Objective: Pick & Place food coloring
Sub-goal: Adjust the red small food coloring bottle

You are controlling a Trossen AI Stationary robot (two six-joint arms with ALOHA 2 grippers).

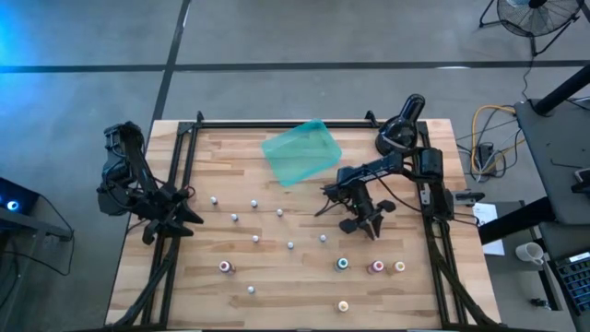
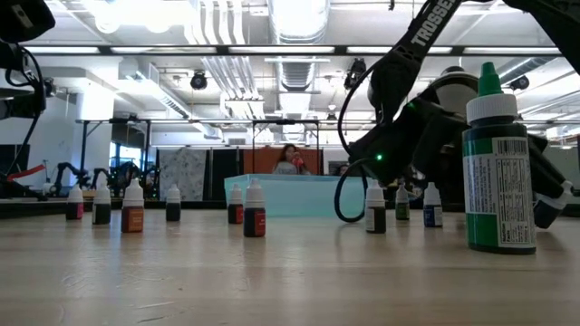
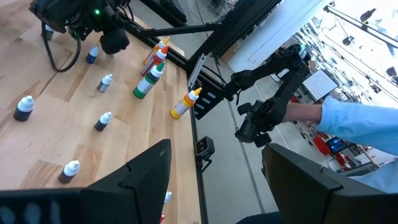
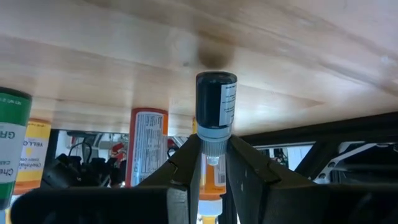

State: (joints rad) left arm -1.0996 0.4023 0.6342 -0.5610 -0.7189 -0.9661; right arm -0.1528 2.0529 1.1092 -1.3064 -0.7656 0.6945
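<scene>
Several small white-capped food coloring bottles (image 1: 255,239) stand scattered over the wooden table (image 1: 184,286), also lined up in the low view (image 2: 133,206). My right gripper (image 1: 371,224) is low over the table's right half, shut on one dark little bottle (image 4: 216,102). My left gripper (image 1: 187,219) is held open at the table's left edge with nothing between its fingers (image 3: 149,180). My right gripper pinches the dark bottle's white cap end (image 4: 214,132) between its two fingertips (image 4: 186,155). The fingers slant down toward the table. The bottle sticks out past the fingertips in line with them, base toward the tabletop. Whether the base touches the wood, I cannot tell.
A translucent teal tray (image 1: 301,152) lies at the far middle, a black round device (image 1: 398,136) at the far right corner. Larger bottles (image 1: 376,266) stand near the right front; a green one (image 2: 494,172) looms in the low view. A person's sleeve (image 3: 360,118) shows beyond the table.
</scene>
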